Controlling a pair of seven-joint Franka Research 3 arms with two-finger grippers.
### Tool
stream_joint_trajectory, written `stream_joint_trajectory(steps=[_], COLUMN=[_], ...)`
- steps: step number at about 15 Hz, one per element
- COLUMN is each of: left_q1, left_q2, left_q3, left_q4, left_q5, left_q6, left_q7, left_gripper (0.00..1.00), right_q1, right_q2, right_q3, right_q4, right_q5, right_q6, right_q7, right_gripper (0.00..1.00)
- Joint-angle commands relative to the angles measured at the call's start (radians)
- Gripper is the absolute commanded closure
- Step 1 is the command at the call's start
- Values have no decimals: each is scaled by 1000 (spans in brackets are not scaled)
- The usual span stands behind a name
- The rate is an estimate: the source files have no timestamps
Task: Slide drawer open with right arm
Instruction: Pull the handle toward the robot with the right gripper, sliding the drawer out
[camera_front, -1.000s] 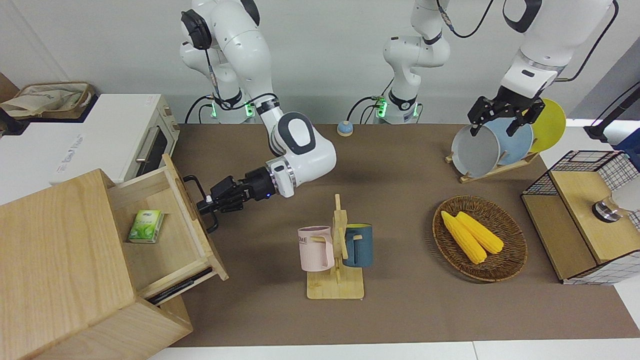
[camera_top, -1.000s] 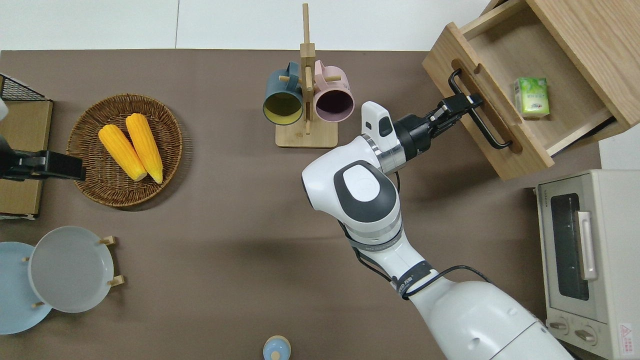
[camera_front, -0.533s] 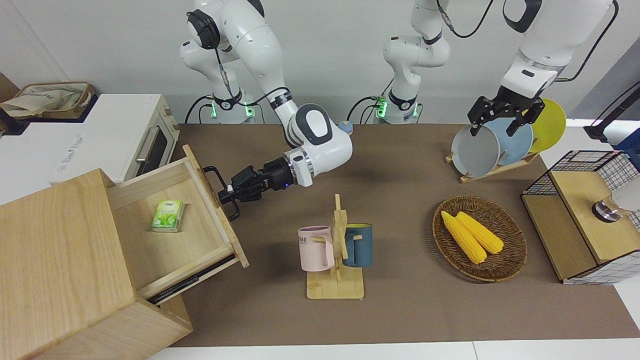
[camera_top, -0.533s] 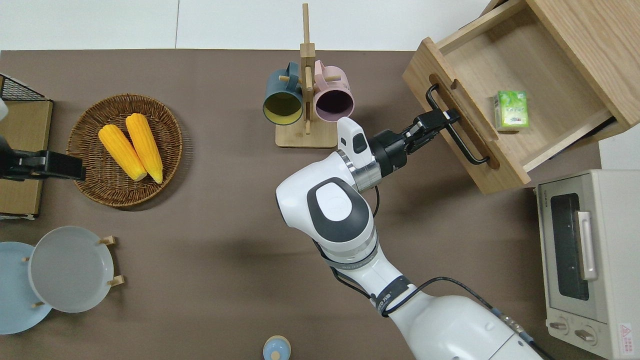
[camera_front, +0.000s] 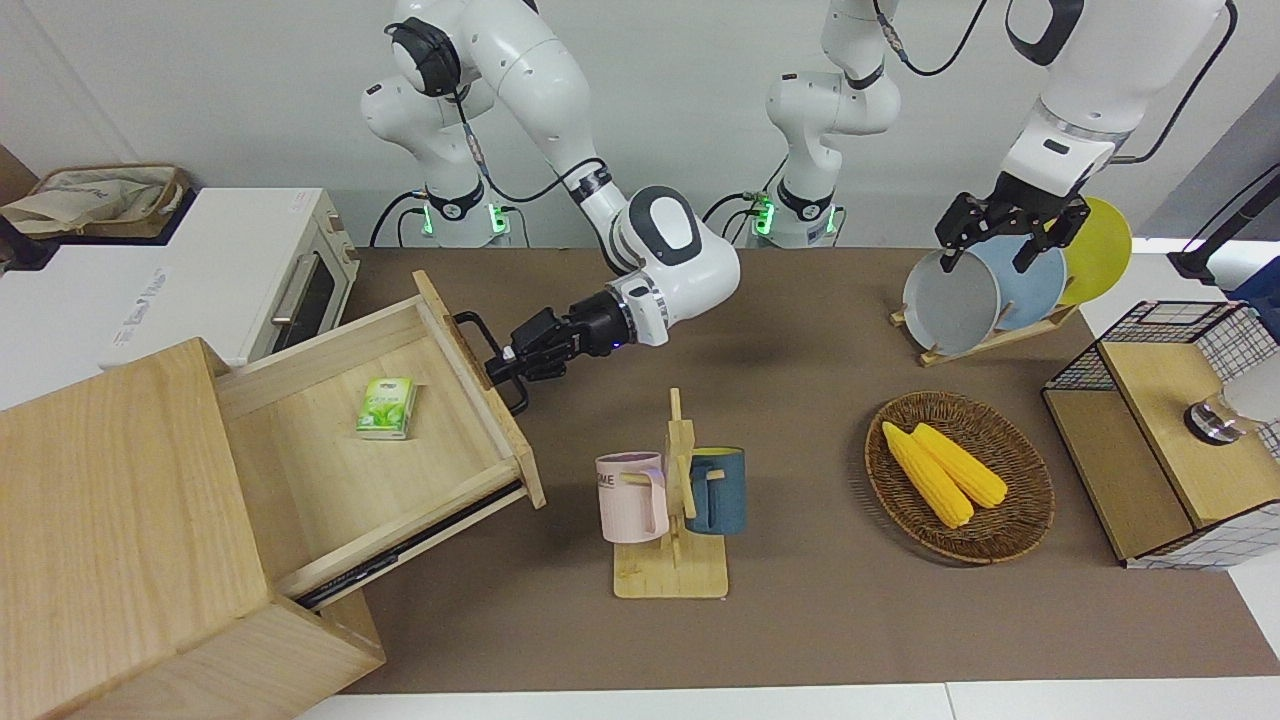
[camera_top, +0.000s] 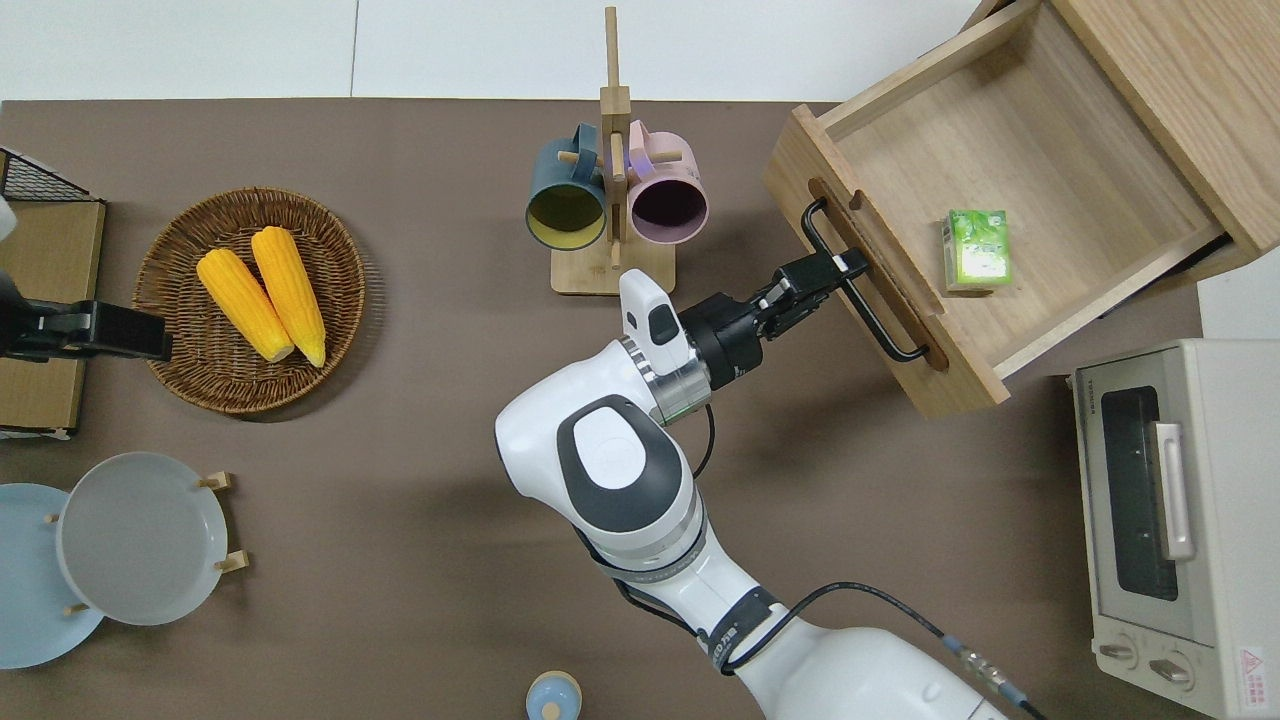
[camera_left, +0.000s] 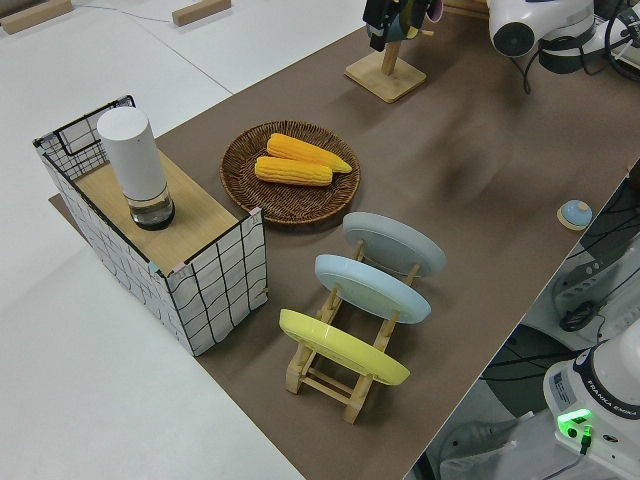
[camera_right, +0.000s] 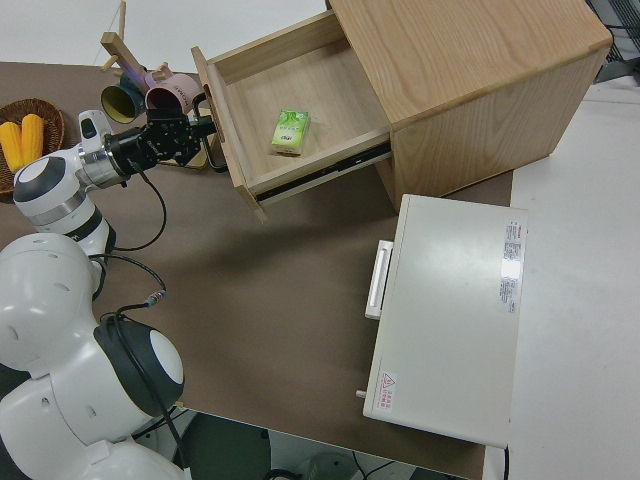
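The wide light-wood drawer (camera_front: 330, 480) stands pulled far out of the big pale wooden box (camera_front: 110, 500) at the right arm's end of the table. Its inside also shows in the overhead view (camera_top: 1050, 150) and the right side view (camera_right: 320, 90). My right gripper (camera_front: 503, 366) is shut on the drawer's black bar handle (camera_top: 870, 315), near the middle of the bar (camera_right: 200, 135). A small green packet (camera_top: 977, 249) lies on the drawer floor. My left arm is parked, its gripper (camera_front: 990, 240) open.
A white toaster oven (camera_top: 1170, 520) stands beside the box, nearer to the robots. A wooden mug rack (camera_top: 612, 190) with a pink and a blue mug stands close to the drawer front. A corn basket (camera_front: 960, 475), plate rack (camera_front: 990, 290) and wire-grid cabinet (camera_front: 1170, 430) are at the left arm's end.
My right gripper has drawn back toward the table's middle with the handle in it. The drawer has slid farther out of the box, and the green packet has moved with it.
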Motion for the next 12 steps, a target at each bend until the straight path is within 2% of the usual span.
stream_joint_trajectory(steps=[1,6,8,9,12], left_q1=[-17,-17,-17,-17,-17], left_q2=[13,13,13,13,13], left_q3=[17,17,17,17,17], left_q4=[20,20,20,20,20], left_q5=[12,12,12,11,12], left_q6=[0,0,0,0,0], left_q7=[8,8,8,8,8], left_gripper=[5,2,2,2,5], right_q1=[33,55,55,55,53], right_q2=[-16,-13,-10,-9,-7], right_q3=[-3,-4,-6,-8,-9], right_q4=[36,47,47,46,46], right_q5=[-4,-4,-7,-6,-3], right_q6=[-44,-58,-57,-57,-47], right_q7=[-91,-91,-89,-88,-74], right_gripper=[971,967,924,880,544])
